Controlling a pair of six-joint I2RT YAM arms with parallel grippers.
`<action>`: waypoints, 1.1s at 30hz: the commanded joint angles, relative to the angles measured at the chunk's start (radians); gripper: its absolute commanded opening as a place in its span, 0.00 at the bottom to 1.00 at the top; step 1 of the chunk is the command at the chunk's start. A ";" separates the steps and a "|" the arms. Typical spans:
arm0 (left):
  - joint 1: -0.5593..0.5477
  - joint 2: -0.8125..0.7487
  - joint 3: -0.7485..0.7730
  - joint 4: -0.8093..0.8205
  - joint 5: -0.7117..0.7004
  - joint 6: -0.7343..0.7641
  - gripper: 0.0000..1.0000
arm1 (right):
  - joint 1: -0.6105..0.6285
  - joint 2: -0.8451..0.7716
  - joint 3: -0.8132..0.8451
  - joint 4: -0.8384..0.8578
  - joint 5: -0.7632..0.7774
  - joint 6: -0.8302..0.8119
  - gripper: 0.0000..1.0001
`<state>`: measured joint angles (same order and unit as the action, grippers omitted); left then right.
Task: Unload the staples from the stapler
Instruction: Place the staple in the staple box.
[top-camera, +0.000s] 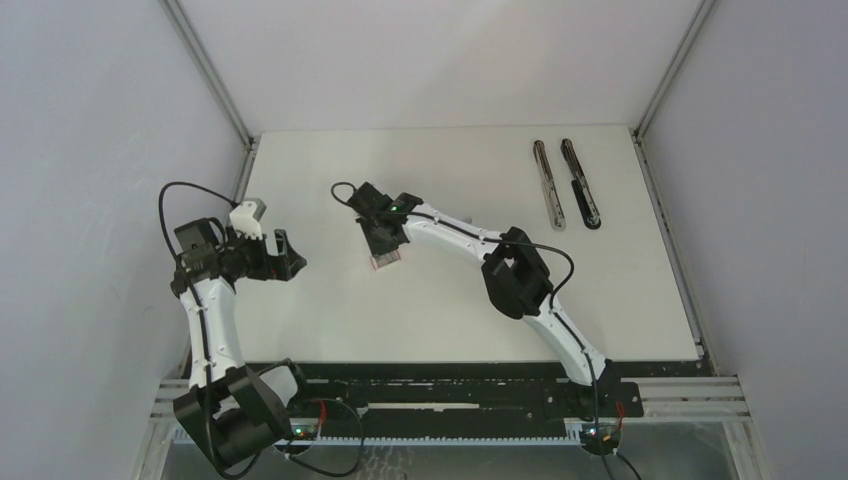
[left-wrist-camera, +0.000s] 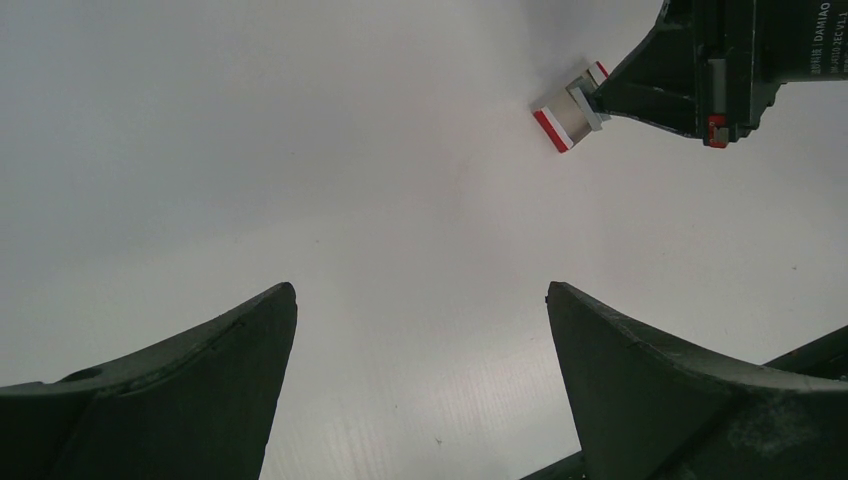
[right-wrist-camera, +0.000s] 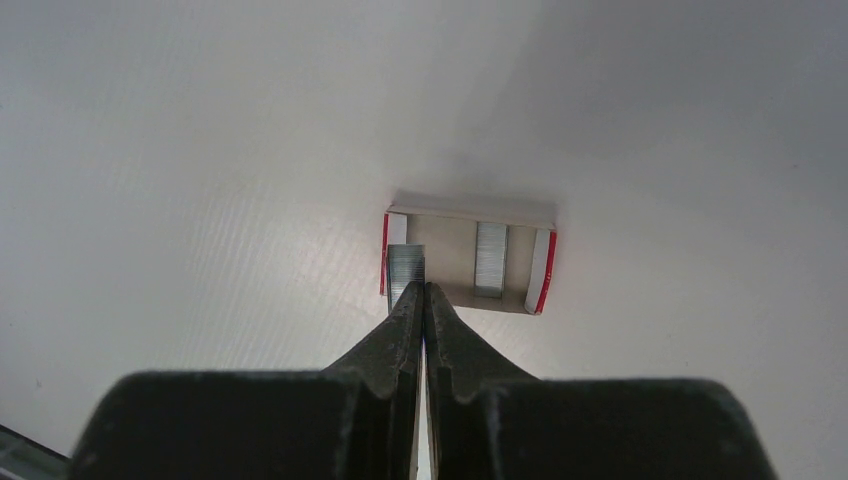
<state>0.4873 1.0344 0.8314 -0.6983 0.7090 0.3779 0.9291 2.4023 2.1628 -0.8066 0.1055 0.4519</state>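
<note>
Seen from above, a white table (top-camera: 450, 320) has two black-and-white robot arms mounted at its near edge. The right arm stretches long and low toward the table's centre-left, so that the right gripper (right-wrist-camera: 420, 292) points down into a small open cardboard box with red-and-white end walls (right-wrist-camera: 470, 209). Its fingers are pressed fully together, and their tip holds one of two short grey metallic strips of staples (right-wrist-camera: 405, 264) just above the box. The other strip (right-wrist-camera: 490, 259) lies in the box, nearer the opposite wall. The box probably serves as the collecting place for the staples. The long silver-and-black stapler (top-camera: 581, 185) lies well apart near the far right corner, apparently swung open flat with its two halves side by side, likely to expose its magazine. The left arm is folded up at the left edge. The left gripper (left-wrist-camera: 421, 290) hovers above the table with fingers spread wide, holding nothing, probably parked clear of the work.
</note>
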 joint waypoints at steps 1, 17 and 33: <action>0.003 -0.010 -0.015 0.024 0.006 0.014 1.00 | -0.009 0.017 0.060 0.014 0.005 0.036 0.00; 0.003 0.001 -0.017 0.031 0.009 0.015 1.00 | -0.023 0.039 0.070 -0.017 0.016 0.048 0.00; 0.003 -0.002 -0.017 0.030 0.012 0.016 1.00 | -0.023 0.058 0.055 -0.011 0.031 0.050 0.00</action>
<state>0.4873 1.0367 0.8314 -0.6964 0.7094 0.3779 0.9100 2.4615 2.2005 -0.8322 0.1112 0.4835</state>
